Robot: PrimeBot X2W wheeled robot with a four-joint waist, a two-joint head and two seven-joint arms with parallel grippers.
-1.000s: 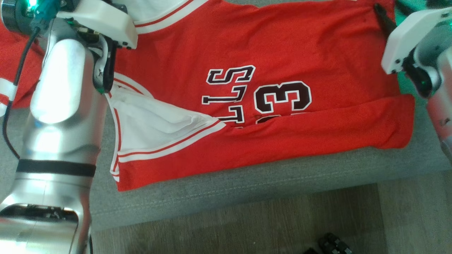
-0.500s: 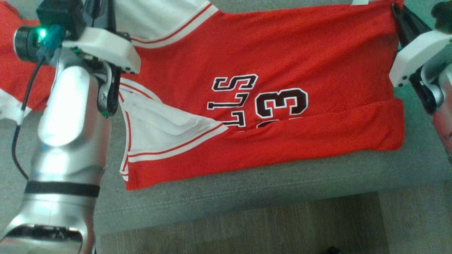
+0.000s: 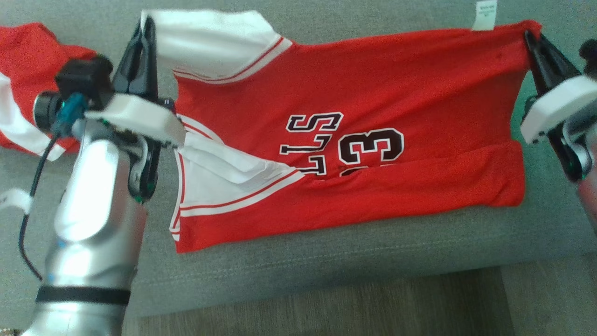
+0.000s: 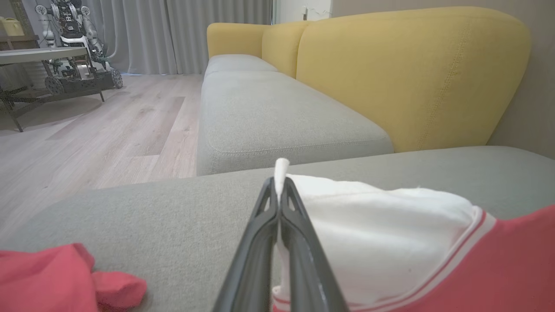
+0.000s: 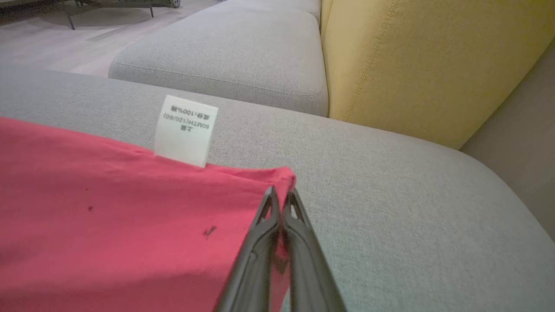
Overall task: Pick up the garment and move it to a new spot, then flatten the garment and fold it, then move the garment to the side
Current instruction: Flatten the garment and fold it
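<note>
Right gripper [image 3: 531, 39]: a second ago wide beside the cloth, now pinched shut on the jersey [image 3: 396, 84] at its far hem corner, near the white label [image 3: 483, 15]. Left gripper [image 3: 145, 28]: clamped on the white shoulder edge. Location: jersey spread on the grey sofa cushion [image 3: 326, 252], near edge folded over. Step, as judged: folding. Next: lift both far corners evenly and draw them toward the near edge.

Bright and evenly lit, softly shadowed; glare on forearm [image 3: 86, 205]; grainy, slightly soft; stretched at wrist-view edges.
</note>
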